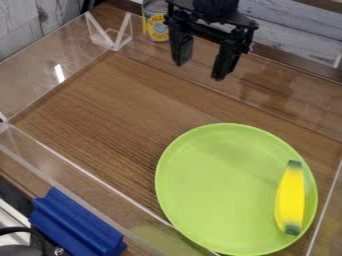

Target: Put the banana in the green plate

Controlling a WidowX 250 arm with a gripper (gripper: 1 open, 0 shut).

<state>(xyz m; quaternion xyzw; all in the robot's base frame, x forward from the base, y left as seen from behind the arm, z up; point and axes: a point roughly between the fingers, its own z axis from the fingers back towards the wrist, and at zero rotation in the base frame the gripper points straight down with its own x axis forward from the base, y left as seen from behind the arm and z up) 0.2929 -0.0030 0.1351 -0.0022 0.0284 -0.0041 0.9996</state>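
Wooden table below, the banana [290, 198] lies well apart from the spread black fingers [225, 62].

Probably a lab or workshop: a wooden work surface [114, 120] walled with clear plastic panels [80, 185], a black robot arm [214, 15] mounted over it, and blue plastic blocks [78, 225] beside a black cable [19, 232] at the near corner
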